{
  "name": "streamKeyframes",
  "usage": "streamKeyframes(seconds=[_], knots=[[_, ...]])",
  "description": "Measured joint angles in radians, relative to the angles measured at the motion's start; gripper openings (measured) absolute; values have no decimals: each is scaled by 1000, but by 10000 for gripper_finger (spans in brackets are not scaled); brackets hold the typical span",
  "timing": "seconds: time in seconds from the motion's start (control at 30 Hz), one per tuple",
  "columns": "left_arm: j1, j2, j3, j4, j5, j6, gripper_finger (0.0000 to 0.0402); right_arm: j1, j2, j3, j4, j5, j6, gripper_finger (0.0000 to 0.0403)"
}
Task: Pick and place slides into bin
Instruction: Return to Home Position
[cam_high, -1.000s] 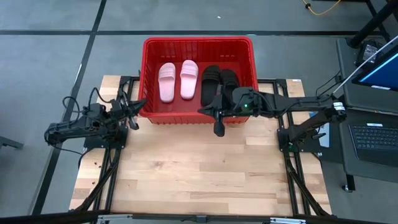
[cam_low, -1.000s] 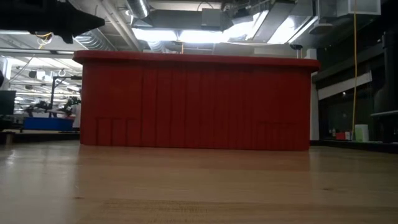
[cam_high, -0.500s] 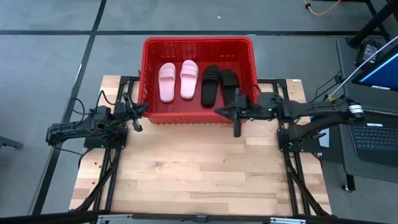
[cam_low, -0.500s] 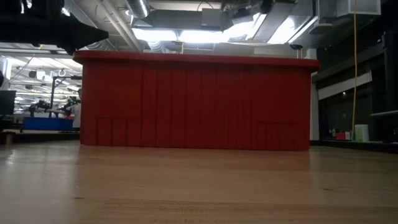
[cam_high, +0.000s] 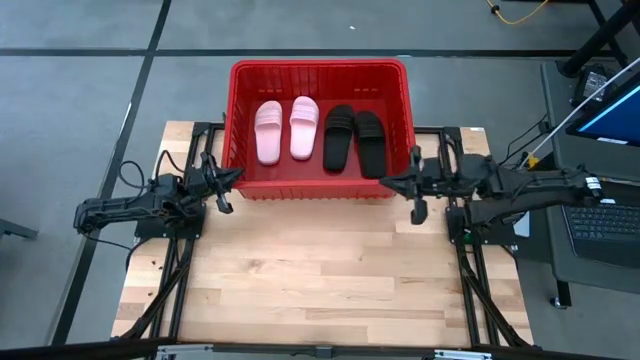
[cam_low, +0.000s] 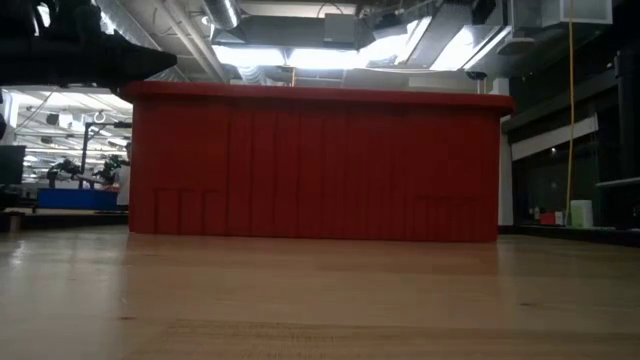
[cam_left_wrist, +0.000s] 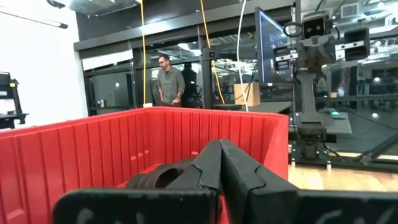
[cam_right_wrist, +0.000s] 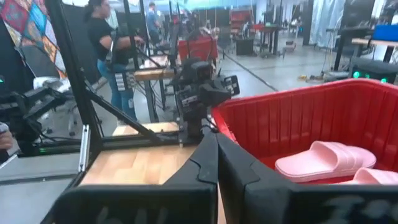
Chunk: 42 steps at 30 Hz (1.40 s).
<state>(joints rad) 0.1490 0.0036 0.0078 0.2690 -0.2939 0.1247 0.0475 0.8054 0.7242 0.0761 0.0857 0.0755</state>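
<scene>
The red bin (cam_high: 240, 110) stands at the table's far edge; it fills the low view (cam_low: 315, 165). On its floor lie two pale pink slides (cam_high: 285, 129) on the left and two black slides (cam_high: 354, 135) on the right, side by side. My left gripper (cam_high: 228, 176) is shut and empty, just outside the bin's near left corner. My right gripper (cam_high: 383, 181) is shut and empty, outside the bin's near right corner. The pink slides also show in the right wrist view (cam_right_wrist: 326, 160), a black slide in the left wrist view (cam_left_wrist: 158, 175).
Bare wooden tabletop (cam_high: 320, 270) lies open in front of the bin. A laptop (cam_high: 605, 220) and a screen stand on a stand off the table's right. People stand in the room beyond the table (cam_right_wrist: 112, 62).
My right gripper has drawn back from over the bin's near right part toward the table's right edge, clear of the bin, staying shut. My left gripper has stayed nearly in place. The slides have stayed in place.
</scene>
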Motion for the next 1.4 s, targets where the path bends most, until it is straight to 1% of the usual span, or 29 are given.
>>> streamKeyframes(seconds=[0.3,0.47,0.53,0.6,0.67,0.73,0.8,0.9,1.03,1.13,1.27,1.4], knots=[[0,1,0,20,0,1,2,2,-250,-161,-40,0,-12,4],[0,1,0,19,0,1,2,2,-385,-225,-180,-1,-94,5],[0,2,0,19,0,1,2,2,-442,-258,-193,-38,-99,5],[0,2,0,19,-1,1,2,6,-494,-314,-186,-90,-108,5],[0,2,0,19,-1,1,2,12,-538,-400,-147,-98,-107,5],[0,2,0,19,-1,1,4,17,-571,-490,-60,-96,-104,5],[0,2,0,18,-1,1,6,23,-591,-567,16,-99,-77,5],[0,2,0,18,-1,1,5,35,-610,-628,86,-103,-44,5],[0,2,0,18,-1,1,2,65,-613,-635,105,-108,-24,5],[0,2,0,18,-1,1,3,92,-612,-635,107,-108,-76,5],[0,2,0,18,-1,1,8,114,-612,-635,96,-108,-102,5],[0,2,0,18,-1,1,6,126,-612,-635,66,-107,-64,5]])
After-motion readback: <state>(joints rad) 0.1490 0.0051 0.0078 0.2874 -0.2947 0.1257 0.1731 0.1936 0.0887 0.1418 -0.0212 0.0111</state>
